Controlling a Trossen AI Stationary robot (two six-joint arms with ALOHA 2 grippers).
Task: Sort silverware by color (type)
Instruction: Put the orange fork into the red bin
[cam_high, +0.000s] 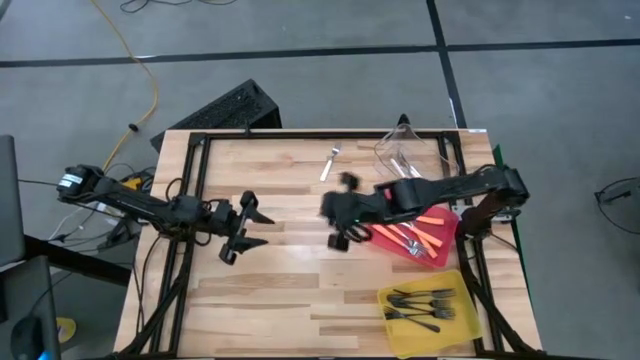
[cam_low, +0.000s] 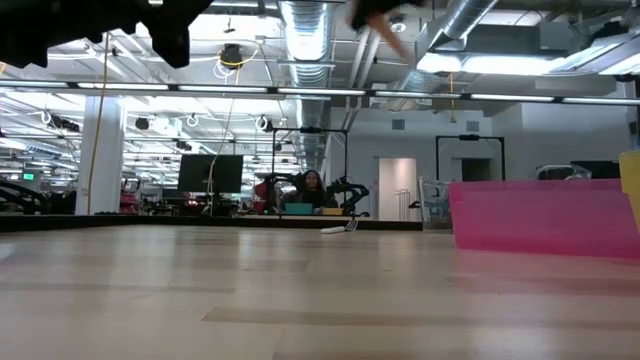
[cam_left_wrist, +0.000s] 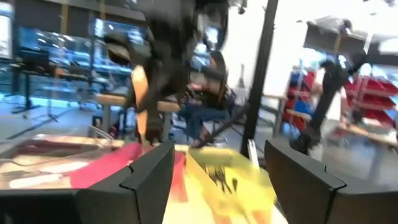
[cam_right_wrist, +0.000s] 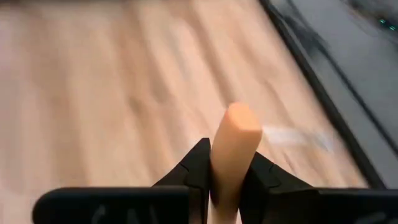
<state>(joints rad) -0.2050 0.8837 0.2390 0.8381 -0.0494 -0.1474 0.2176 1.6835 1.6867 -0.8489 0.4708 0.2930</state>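
The right gripper (cam_right_wrist: 229, 177), above the table (cam_high: 280, 290) beside the red bin (cam_high: 445, 252), pinches an orange-handled fork (cam_right_wrist: 235, 146) by its handle; it looks light, stiff and slippery, while the left gripper (cam_high: 243, 228) waits spread.

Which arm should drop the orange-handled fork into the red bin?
Right. The right gripper already clamps the orange-handled fork beside the red bin; the left gripper is open, farther away.

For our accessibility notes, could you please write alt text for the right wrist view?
The right gripper is shut on the orange handle of a fork, which sticks out between its two dark fingers. Beyond lies the blurred wooden table, with one pale fork on it near the dark edge frame.
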